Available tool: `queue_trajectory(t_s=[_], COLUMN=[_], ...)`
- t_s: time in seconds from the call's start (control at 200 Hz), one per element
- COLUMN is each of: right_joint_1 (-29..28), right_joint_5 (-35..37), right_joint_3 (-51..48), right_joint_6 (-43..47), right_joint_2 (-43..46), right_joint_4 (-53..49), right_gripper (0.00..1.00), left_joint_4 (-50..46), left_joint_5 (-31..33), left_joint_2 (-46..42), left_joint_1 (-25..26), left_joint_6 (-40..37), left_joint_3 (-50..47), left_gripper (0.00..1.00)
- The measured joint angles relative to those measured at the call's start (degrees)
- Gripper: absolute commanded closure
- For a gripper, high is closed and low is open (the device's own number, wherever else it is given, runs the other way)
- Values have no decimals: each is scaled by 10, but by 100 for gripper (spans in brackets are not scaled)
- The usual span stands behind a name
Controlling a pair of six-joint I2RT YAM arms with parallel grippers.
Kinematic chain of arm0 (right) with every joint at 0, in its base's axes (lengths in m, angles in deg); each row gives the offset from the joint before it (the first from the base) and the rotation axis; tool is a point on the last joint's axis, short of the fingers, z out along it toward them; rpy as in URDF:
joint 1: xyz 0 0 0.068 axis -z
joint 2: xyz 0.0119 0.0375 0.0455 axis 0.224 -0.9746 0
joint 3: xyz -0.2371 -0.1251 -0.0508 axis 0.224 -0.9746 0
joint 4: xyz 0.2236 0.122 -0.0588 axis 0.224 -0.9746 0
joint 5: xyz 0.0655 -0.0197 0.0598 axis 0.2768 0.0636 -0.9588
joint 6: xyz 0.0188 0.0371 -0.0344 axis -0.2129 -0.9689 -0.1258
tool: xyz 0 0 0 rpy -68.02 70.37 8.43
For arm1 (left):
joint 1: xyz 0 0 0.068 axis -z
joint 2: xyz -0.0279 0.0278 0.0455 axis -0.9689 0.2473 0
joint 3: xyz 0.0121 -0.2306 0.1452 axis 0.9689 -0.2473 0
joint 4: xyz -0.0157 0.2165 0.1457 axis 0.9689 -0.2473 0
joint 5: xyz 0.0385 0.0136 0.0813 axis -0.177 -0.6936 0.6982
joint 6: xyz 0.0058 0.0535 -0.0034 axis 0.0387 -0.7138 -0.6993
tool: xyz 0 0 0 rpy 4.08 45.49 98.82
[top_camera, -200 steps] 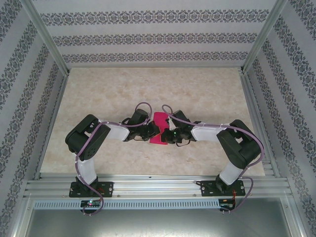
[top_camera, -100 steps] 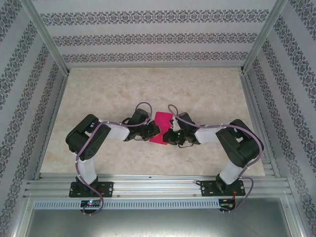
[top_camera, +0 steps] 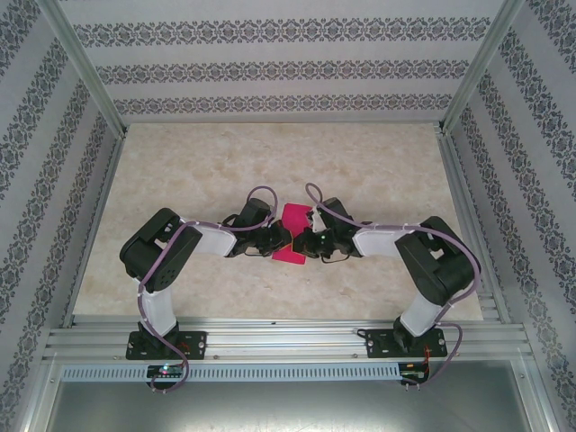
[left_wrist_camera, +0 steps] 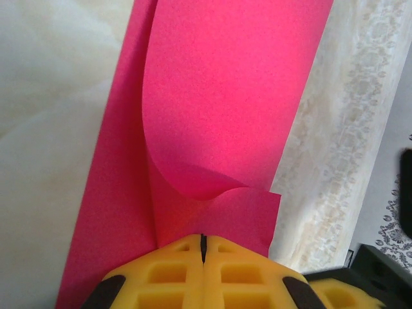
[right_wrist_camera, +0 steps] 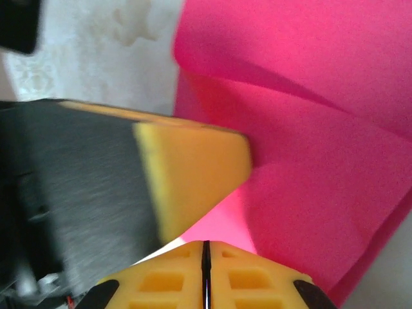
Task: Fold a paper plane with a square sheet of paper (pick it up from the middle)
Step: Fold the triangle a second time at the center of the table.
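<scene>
**Early in the fold: one flap turned over, no plane shape yet**

The left gripper sits at the left edge of the square sheet of paper, which lies mid-table between the two arms. In the left wrist view its fingers are pressed tight together and appear to nip the sheet's near edge. From there one layer curls up and over the rest, rounded rather than creased flat. The right gripper is at the sheet's right edge, just beside the left one. Its fingers are slightly open, with pink paper reaching their tips, though I cannot tell whether any is caught between them. I judge the task barely begun. One loose fold exists, and the sharp nose, centre ridge and wings are all left to do.
</scene>
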Motion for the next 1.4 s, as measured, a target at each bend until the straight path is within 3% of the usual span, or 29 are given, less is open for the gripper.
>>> queue_trajectory(t_s=[0.18, 0.515, 0.914, 1.269, 1.399], right_joint_1=[3, 4, 11, 3, 3], right_joint_5=[-13, -14, -30, 21, 37], right_joint_3=[-6, -38, -121, -120, -99], right_joint_6=[-15, -15, -31, 3, 3], right_joint_2=[-25, 7, 39, 152, 194], right_joint_4=[21, 19, 126, -94, -120], right_gripper=[89, 85, 86, 92, 96], left_joint_4=[-2, -2, -3, -6, -6], left_joint_5=[0, 0, -2, -2, -2], left_joint_2=[0, 0, 0, 0, 0], left_joint_1=[0, 0, 0, 0, 0], left_joint_6=[0, 0, 0, 0, 0], left_joint_3=[1, 1, 1, 2, 3], left_gripper=[100, 100, 100, 100, 100])
